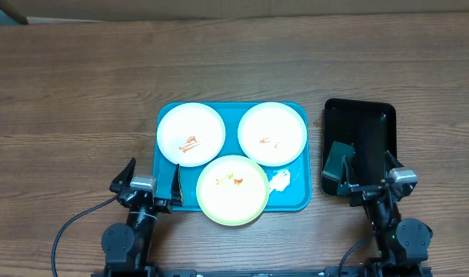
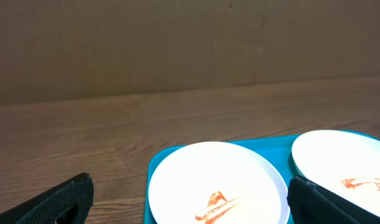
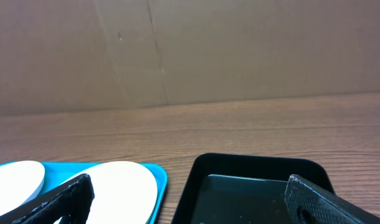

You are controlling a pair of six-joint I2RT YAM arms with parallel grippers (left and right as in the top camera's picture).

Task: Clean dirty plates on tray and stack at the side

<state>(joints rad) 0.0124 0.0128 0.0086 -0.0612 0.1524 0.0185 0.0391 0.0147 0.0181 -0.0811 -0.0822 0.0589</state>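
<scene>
Overhead view, with both wrist views. A wooden table (image 1: 81, 85) fills the frame. At centre lies the turquoise tray (image 1: 230, 115), which carries all three plates. The left white plate (image 1: 191, 134) sits in its upper left and the right white plate (image 1: 272, 131) in its upper right. The green-rimmed plate (image 1: 232, 189) sits at lower centre and overhangs the tray's lower rim. Each plate bears small orange-brown smears. The black tray (image 1: 369, 115) lies just to the right, apart from the turquoise one. The left gripper (image 1: 154, 166), at the lower left beside the turquoise tray, has its jaws spread wide with nothing between them. The right gripper (image 1: 368, 165), over the black tray's lower end, is likewise spread wide and holds nothing. A dark green block (image 1: 338, 158), possibly a sponge, rests in the black tray's lower left. A crumpled white wad (image 1: 280, 181) lies in the turquoise tray's lower right corner.
</scene>
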